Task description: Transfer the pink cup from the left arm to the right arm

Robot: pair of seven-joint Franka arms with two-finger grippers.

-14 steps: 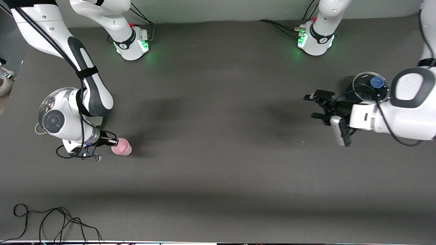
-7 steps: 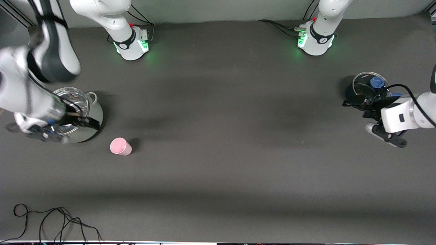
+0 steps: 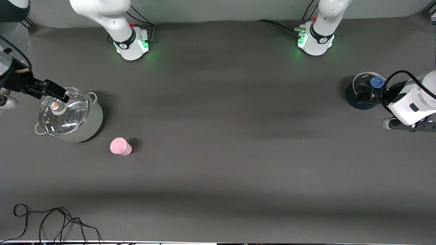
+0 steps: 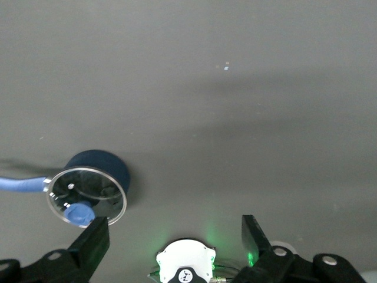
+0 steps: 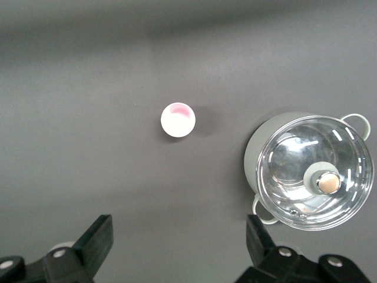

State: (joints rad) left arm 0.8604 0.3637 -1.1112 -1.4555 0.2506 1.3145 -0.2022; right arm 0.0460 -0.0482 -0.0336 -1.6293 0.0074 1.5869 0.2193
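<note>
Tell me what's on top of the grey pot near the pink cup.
A glass lid with a round knob covers the grey pot. Reflections hide whatever is inside.

The table (image 3: 218,112) has a dark grey cover. On it stand a pink cup (image 3: 120,146), beside a grey pot (image 3: 69,115) with a glass lid, and a dark blue pot (image 3: 365,91) at the left arm's end. A black cable (image 3: 51,221) lies at the near edge.

White arms (image 3: 102,13) with glossy rounded shells, green-lit bases (image 3: 315,42), black cables, black gripper fingers (image 5: 100,239)
</note>
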